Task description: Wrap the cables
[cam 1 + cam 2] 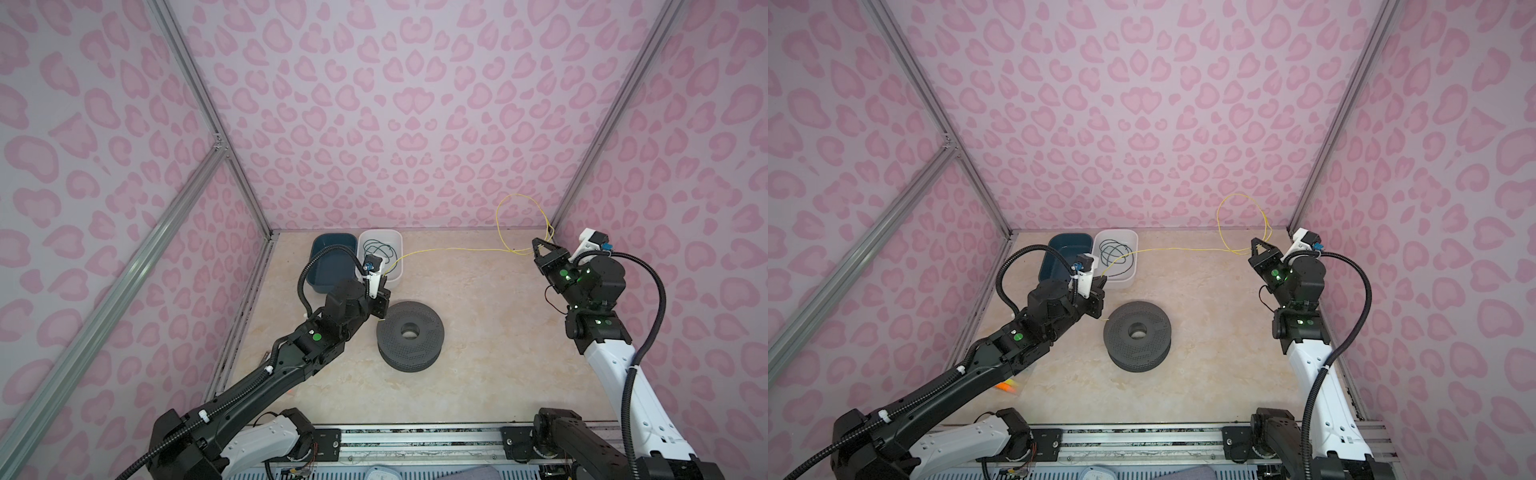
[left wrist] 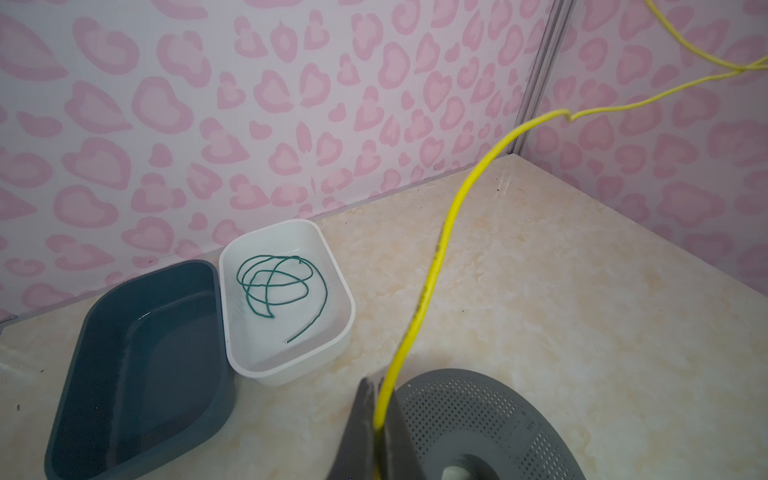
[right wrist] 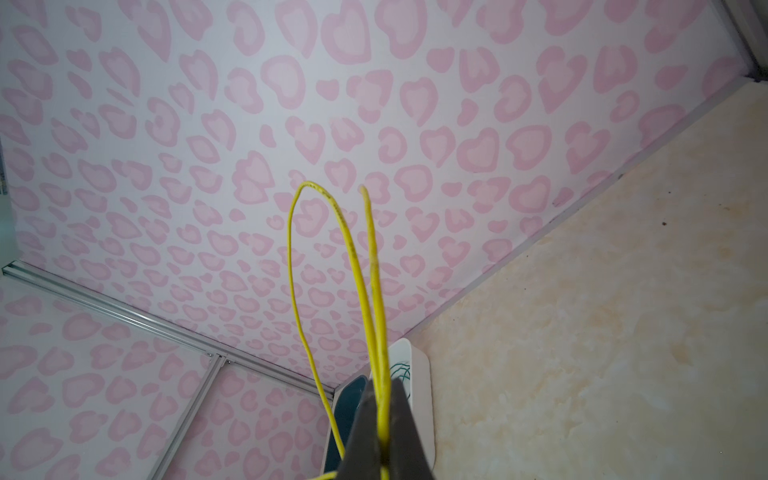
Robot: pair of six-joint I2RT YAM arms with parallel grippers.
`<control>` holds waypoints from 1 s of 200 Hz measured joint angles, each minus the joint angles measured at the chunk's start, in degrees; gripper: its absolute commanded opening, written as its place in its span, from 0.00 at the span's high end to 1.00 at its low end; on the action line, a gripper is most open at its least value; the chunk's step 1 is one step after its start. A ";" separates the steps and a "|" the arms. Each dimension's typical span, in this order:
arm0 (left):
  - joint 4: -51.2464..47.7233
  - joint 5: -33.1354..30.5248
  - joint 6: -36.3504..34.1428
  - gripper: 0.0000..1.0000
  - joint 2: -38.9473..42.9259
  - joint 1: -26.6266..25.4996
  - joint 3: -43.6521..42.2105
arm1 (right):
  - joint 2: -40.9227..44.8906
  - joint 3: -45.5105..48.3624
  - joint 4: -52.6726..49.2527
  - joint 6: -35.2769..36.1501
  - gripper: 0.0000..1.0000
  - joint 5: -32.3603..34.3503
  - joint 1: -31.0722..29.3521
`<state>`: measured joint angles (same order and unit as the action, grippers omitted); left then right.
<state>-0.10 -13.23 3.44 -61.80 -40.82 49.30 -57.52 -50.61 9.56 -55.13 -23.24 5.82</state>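
A pale yellow cable (image 1: 457, 249) (image 1: 1183, 249) hangs slack above the table between my two grippers. My left gripper (image 1: 384, 284) (image 1: 1101, 283) (image 2: 376, 386) is shut on one end of it, just left of a dark grey perforated spool (image 1: 409, 336) (image 1: 1138, 336) (image 2: 478, 415). At the back right corner my right gripper (image 1: 537, 245) (image 1: 1256, 244) (image 3: 380, 386) is shut on doubled strands of the yellow cable (image 3: 376, 291), and a loop rises beyond its fingers. The dark green cable (image 1: 376, 249) (image 1: 1115, 253) (image 2: 274, 286) lies coiled in a white tray (image 1: 400, 257) (image 1: 1125, 282) (image 2: 291, 372).
A dark blue tray (image 1: 320, 266) (image 1: 1054, 249) (image 2: 137, 353) stands left of the white one at the back. Pink patterned walls with metal frame posts close in three sides. A small orange object (image 1: 1007, 386) lies under my left arm.
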 measured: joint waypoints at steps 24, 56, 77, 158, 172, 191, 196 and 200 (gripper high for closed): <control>-1.09 0.68 0.37 0.96 -0.22 0.09 -0.09 | -1.27 -2.67 1.33 -1.51 1.00 -1.05 1.53; -4.37 1.49 0.31 0.96 -1.14 0.09 1.01 | -3.91 -6.21 3.08 -3.80 1.00 -2.60 2.67; -7.37 1.40 0.07 0.96 -1.73 0.09 2.84 | -5.60 -8.31 3.39 -4.92 1.00 -3.74 2.91; -13.44 -1.73 -0.07 0.96 -3.76 -0.07 5.11 | -9.05 -11.30 5.51 -8.31 1.00 -7.69 2.75; -14.78 -2.58 -0.11 0.91 -3.74 -0.07 5.75 | -8.79 -11.13 5.55 -8.24 1.00 -7.63 1.97; -17.99 -5.44 -0.59 0.86 -3.30 -0.02 7.17 | -7.93 -9.73 6.14 -7.76 1.00 -5.75 0.33; -19.39 -6.78 -1.20 0.84 -2.97 0.17 7.72 | -7.67 -9.11 6.67 -7.30 1.00 -4.52 -0.15; -20.28 -7.58 -1.92 0.83 -2.78 0.31 8.09 | -7.48 -8.63 7.13 -7.21 1.00 -3.80 -0.63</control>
<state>-20.38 -20.82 1.52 -64.58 -40.51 57.39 -64.99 -59.24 16.69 -62.35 -27.05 5.19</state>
